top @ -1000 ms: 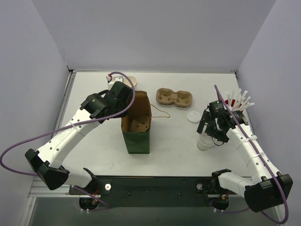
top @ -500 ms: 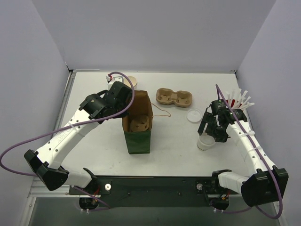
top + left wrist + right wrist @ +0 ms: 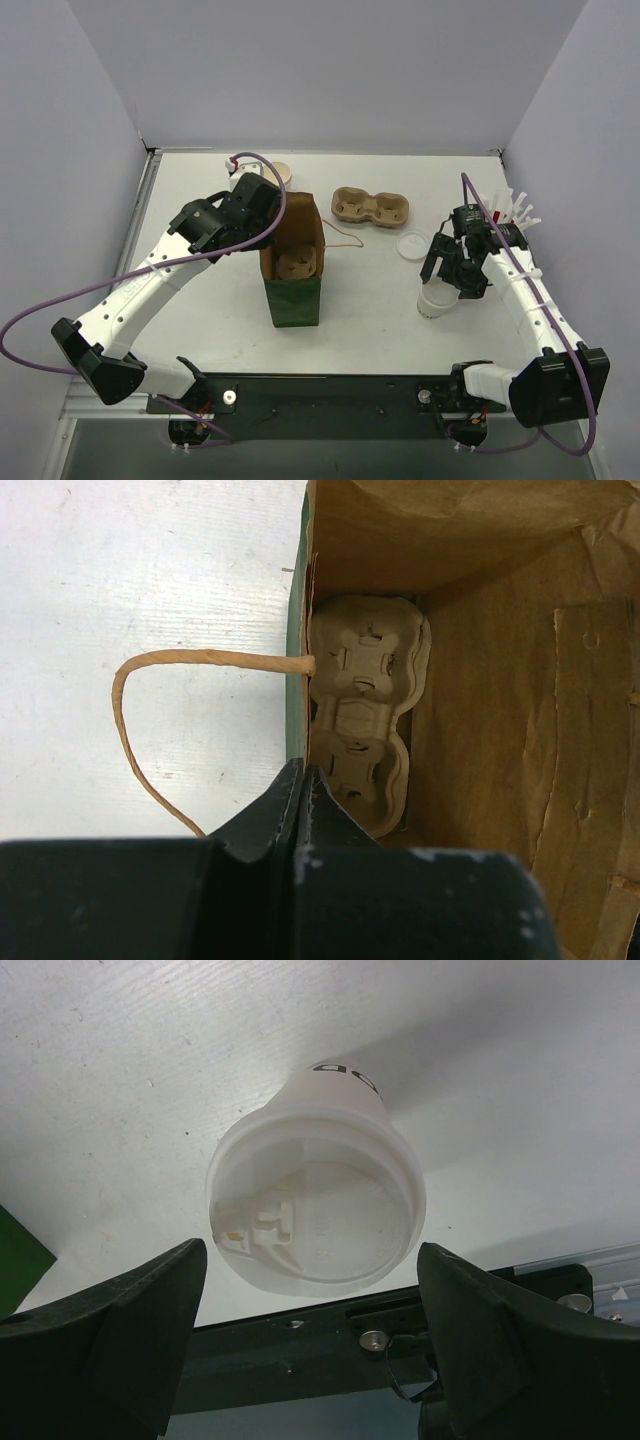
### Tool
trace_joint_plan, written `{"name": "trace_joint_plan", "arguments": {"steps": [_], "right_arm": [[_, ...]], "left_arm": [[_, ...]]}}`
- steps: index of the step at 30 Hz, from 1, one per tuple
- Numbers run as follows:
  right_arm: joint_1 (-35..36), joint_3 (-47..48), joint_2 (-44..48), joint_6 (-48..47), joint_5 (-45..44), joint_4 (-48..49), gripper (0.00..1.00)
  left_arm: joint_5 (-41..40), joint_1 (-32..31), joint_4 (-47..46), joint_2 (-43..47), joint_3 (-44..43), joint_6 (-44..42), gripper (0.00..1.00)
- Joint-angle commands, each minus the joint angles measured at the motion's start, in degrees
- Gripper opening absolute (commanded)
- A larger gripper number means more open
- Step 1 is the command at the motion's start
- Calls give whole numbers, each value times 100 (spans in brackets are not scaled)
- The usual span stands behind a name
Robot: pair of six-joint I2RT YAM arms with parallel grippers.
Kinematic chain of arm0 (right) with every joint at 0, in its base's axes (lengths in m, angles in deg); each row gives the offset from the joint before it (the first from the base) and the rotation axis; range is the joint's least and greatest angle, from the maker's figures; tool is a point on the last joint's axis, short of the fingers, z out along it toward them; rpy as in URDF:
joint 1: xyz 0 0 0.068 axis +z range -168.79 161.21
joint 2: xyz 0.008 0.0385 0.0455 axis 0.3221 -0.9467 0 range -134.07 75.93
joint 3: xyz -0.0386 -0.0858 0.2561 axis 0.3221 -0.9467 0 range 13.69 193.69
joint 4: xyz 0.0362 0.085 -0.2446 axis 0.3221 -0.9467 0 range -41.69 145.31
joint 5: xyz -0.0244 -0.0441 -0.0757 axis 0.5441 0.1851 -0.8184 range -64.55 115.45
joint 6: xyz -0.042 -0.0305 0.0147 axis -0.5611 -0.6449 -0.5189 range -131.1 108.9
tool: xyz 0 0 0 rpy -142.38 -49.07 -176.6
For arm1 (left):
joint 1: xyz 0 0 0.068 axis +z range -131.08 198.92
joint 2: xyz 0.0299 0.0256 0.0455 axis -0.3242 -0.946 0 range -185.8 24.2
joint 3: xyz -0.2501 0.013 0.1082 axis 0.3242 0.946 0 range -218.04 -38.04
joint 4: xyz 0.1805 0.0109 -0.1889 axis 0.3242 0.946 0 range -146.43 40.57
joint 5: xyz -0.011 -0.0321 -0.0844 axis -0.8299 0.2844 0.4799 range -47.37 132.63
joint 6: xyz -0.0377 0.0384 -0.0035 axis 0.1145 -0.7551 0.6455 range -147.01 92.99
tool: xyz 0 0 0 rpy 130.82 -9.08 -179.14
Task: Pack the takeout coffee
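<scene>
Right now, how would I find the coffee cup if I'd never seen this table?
Look at the table's right side, where the right gripper hangs. The coffee cup stands upright just under its open jaws. It's the only white cup with a lid on; the red cup holds straws.

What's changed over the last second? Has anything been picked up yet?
The right gripper only drifted slightly over the lidded coffee cup, jaws open on either side of it. Nothing was taken or released. Unchanged: the cup stands upright, the left gripper is shut on the paper bag rim, the cardboard carrier sits inside the bag, and the spare lid lies nearby.
</scene>
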Motion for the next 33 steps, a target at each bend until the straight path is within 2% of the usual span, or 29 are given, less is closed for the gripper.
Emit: {"name": "trace_joint_plan", "arguments": {"steps": [1,9,18,33], "right_arm": [[-80,199,-38,-122,-70,-342,82],[-107,147,-222,-113,-35,-228,80],[-107,103,-389,-113,-8,-149,74],[-54,445,-178,-174,-35,-439,78]], "left_arm": [[36,32,-233,179,-163,-33,0],[80,32,-251,179,-154,-68,0],[89,32,-268,197,-136,-68,0],[151,32,-330,170,-145,-121,0]]}}
